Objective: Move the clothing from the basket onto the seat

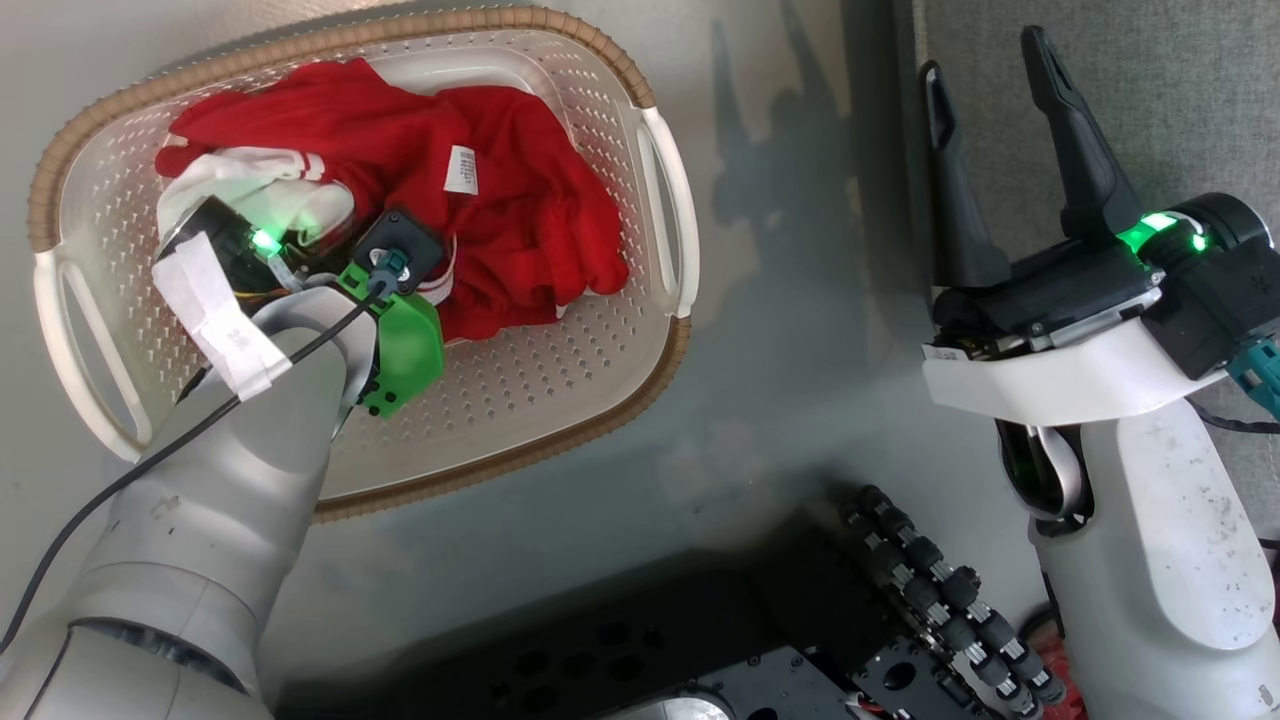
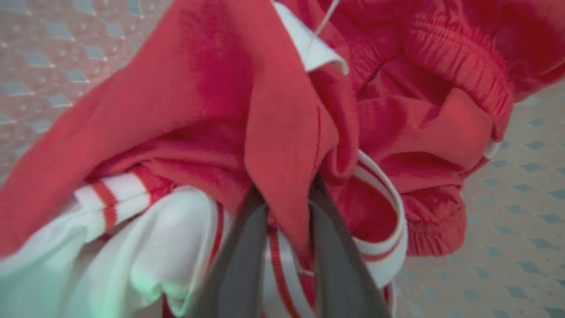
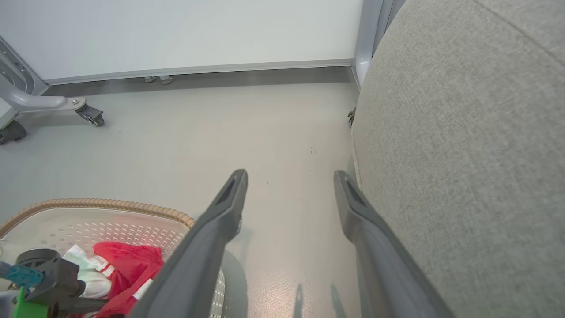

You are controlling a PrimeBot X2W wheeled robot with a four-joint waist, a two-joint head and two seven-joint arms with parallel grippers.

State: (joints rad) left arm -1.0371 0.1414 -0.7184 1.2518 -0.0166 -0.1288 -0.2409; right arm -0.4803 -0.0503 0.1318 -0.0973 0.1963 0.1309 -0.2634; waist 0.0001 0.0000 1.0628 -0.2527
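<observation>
The cream perforated basket (image 1: 600,330) with a brown rim sits on the floor at the upper left of the head view. The red and white clothing (image 1: 520,200) lies bunched inside it. My left arm reaches down into the basket. In the left wrist view my left gripper (image 2: 289,194) is shut on a fold of the red clothing (image 2: 212,101), beside a white striped sleeve (image 2: 119,194). My right gripper (image 1: 985,70) hangs open and holds nothing, next to the edge of the grey seat (image 1: 1160,90). In the right wrist view the right gripper (image 3: 289,176) is over the floor beside the seat (image 3: 463,154).
My dark base with a black cable chain (image 1: 940,590) fills the bottom of the head view. A grey wheeled frame leg (image 3: 88,114) and a pale wall panel (image 3: 198,35) stand beyond the basket rim (image 3: 110,204). Grey floor (image 3: 265,128) lies between basket and seat.
</observation>
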